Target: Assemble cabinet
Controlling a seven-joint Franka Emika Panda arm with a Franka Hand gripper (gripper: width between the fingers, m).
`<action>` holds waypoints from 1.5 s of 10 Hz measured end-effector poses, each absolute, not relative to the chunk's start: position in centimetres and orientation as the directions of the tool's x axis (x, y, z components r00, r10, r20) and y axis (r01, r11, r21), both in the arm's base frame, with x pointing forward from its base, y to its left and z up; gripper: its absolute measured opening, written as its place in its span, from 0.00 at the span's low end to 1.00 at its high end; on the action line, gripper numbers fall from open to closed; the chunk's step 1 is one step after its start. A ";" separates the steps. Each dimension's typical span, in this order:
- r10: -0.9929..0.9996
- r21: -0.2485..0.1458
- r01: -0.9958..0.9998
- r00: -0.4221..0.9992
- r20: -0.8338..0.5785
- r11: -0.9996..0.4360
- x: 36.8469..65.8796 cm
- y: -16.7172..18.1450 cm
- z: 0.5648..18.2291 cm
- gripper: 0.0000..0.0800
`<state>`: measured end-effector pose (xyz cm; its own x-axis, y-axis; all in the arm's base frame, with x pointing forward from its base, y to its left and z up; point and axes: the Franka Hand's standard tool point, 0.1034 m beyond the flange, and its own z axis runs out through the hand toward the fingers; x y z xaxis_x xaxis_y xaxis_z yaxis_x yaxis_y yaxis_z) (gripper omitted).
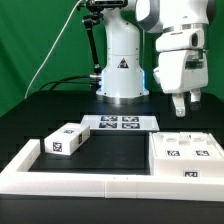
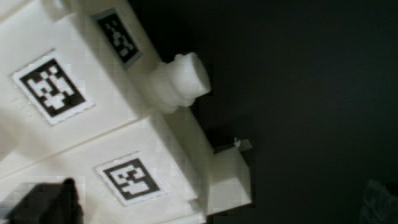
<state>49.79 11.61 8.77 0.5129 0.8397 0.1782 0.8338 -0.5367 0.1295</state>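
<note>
The Panda arm's gripper [image 1: 184, 108] hangs over the black table [image 1: 50, 112], its two fingers spread apart with nothing between them. It is poised just above the large cabinet body [image 1: 186, 152], a flat white block carrying several square tags that lies at the exterior view's right. At the exterior view's left, well apart from it, a small box part [image 1: 65, 141] lies on the table with one tag facing the camera. Between and behind them, the marker board [image 1: 120, 123] lies flat in front of the arm's white base [image 1: 121, 70]. A long white rail frame [image 1: 90, 182] borders the table's near edge. The wrist view looks down on the cabinet body [image 2: 107, 115], showing three tags and a round white peg [image 2: 183, 78] jutting from its side.
</note>
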 end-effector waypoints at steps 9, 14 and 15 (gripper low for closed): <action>0.326 -0.030 0.344 0.912 0.249 -0.938 49.0 10.1 7.7 1.00; 0.096 -0.090 0.118 0.973 0.211 -0.989 49.3 8.6 5.7 1.00; 0.093 -0.093 0.114 0.975 0.201 -0.989 49.4 8.6 4.9 1.00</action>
<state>49.39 8.55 4.92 0.9752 0.0931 0.2008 0.1136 -0.9891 -0.0935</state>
